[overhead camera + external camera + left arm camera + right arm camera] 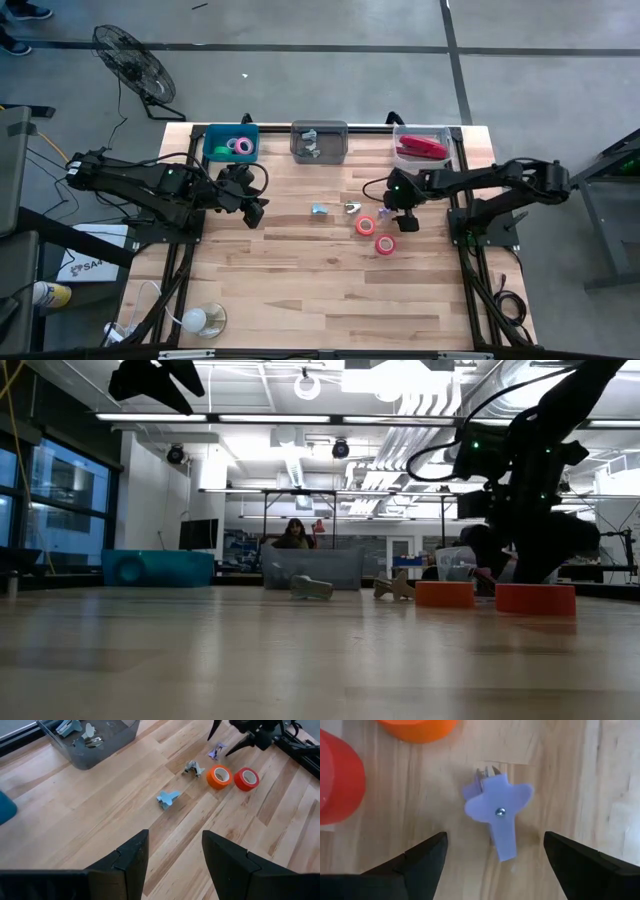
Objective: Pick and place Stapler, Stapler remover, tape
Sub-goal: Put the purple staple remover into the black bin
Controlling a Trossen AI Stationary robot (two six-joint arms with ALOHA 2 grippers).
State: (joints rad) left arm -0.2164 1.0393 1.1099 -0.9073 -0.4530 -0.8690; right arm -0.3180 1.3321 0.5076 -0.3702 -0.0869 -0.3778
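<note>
Jaws spread wide, the right gripper (492, 857) hangs straight above a purple staple remover (498, 815) lying flat on the wooden table (560, 765), its two dark fingers (425, 860) apart on either side and gripping nothing. An orange tape roll (417, 727) and a red tape roll (337, 780) lie close by in this right wrist view.

From above, the right gripper (405, 215) sits low over the table's right-middle, just beside the orange tape roll (365, 226) and the red tape roll (385, 244). A blue staple remover (319, 209) and a grey staple remover (351, 208) lie toward the centre. The stapler (421, 150) — bright red — rests inside the clear bin (455, 150) at the far right edge. A grey bin (318, 130) of small removers stands at far centre, and a teal bin (212, 145) holding tape rolls stands at far left. The left gripper (255, 212) waits over the left-middle of the table.

At table height, the orange roll (445, 594) and red roll (535, 598) stand side by side, with the right arm's dark bulk directly behind them.

The left wrist view shows the left gripper (175, 857) raised well above the boards — its fingers (132, 855) parted, nothing between them — looking across at the blue remover (167, 799), the grey one (192, 768) and both rolls.
</note>
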